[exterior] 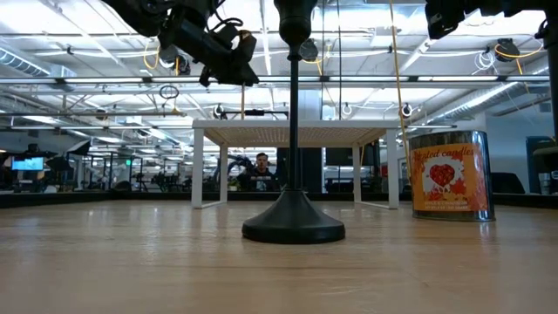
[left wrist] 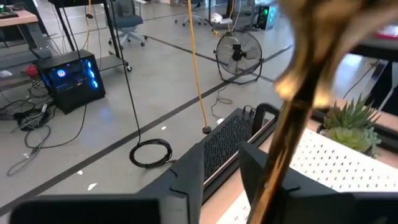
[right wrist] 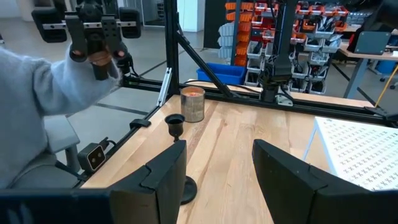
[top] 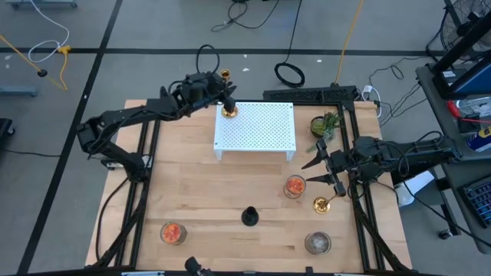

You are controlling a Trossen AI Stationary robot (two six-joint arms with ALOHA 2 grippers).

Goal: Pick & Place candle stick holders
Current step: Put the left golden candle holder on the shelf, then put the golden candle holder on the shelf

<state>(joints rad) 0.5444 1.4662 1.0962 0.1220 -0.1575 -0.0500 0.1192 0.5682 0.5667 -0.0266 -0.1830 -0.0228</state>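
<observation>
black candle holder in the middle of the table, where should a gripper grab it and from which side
Grip the black candle holder on its thin upright stem, above the flared round base, probably coming in level from the side. It stands upright and alone, so the stem is free all round, while the base is wide and low. The right gripper is open and seems nearer than the left gripper, which has let go of a gold stick.

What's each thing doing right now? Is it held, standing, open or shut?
left gripper, opening around released gold stick.
released gold stick, standing at the rack corner.
right gripper, open, empty.
free gold stick, standing alone.
black holder, upright.
near orange cup, upright beside right gripper.
far orange cup, upright.
grey cup, upright.
</observation>
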